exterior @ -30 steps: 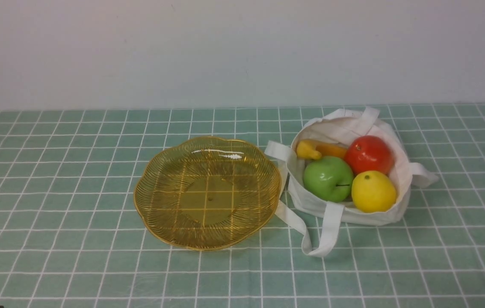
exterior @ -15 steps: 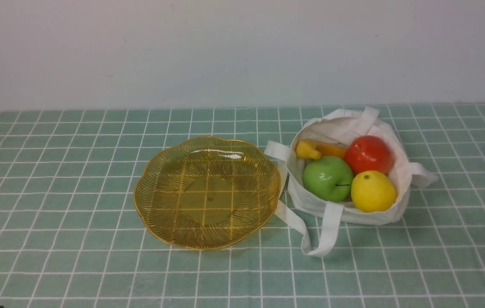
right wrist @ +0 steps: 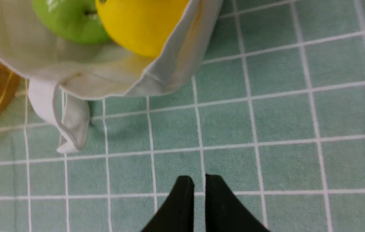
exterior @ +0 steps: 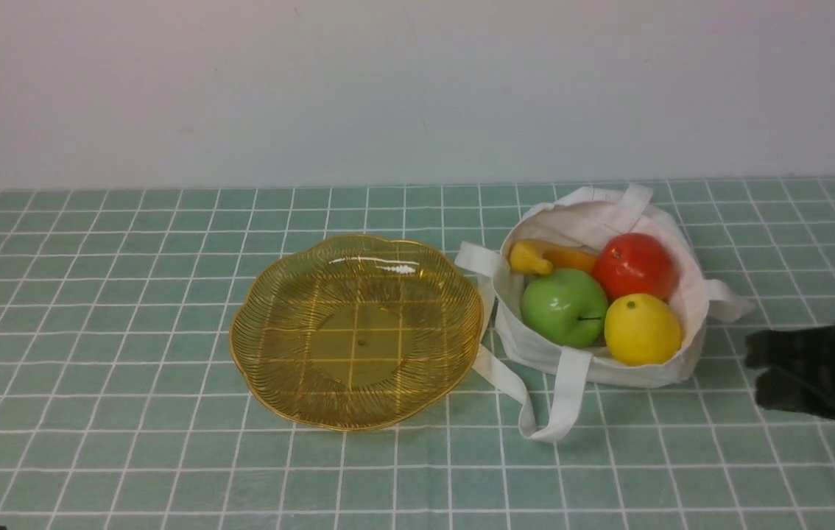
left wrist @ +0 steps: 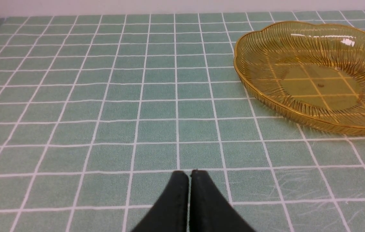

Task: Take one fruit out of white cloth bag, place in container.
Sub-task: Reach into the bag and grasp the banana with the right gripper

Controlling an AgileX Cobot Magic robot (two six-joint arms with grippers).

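- Black right end effector (exterior: 756, 372) has entered the front view from the bench's right edge; 0.5 s ago it was out of frame. It is now near the white cloth bag (exterior: 535, 352), not touching. Outline is blurred, so the arm is prob. in motion.
- Right end effector state, per right wrist view (right wrist: 199, 180): fingers almost pressed together w/ only a narrow slit, holding nothing.
- Left end effector (left wrist: 189, 175): fingers pressed together, empty, low over the bench (exterior: 93, 294) at the near-left corner. No change.
- Banana (exterior: 554, 258): unmoved, inside the bag on the side toward the bench's far edge. Its stub end points toward the container, and it is partly hidden behind the green apple (exterior: 565, 307) and red fruit (exterior: 635, 265). Yellow fruit (exterior: 642, 329) sits on the bag's near side.
- Container (exterior: 358, 331): mid-bench, just beside the bag, nothing in it.
- Task status (est.): approach phase only, no pick yet. Fingers need to spread before going into the bag. The banana is the deepest item, so the apple may obstruct access.
- Markings: no brand, label or legible text on the bag, container or fruit.
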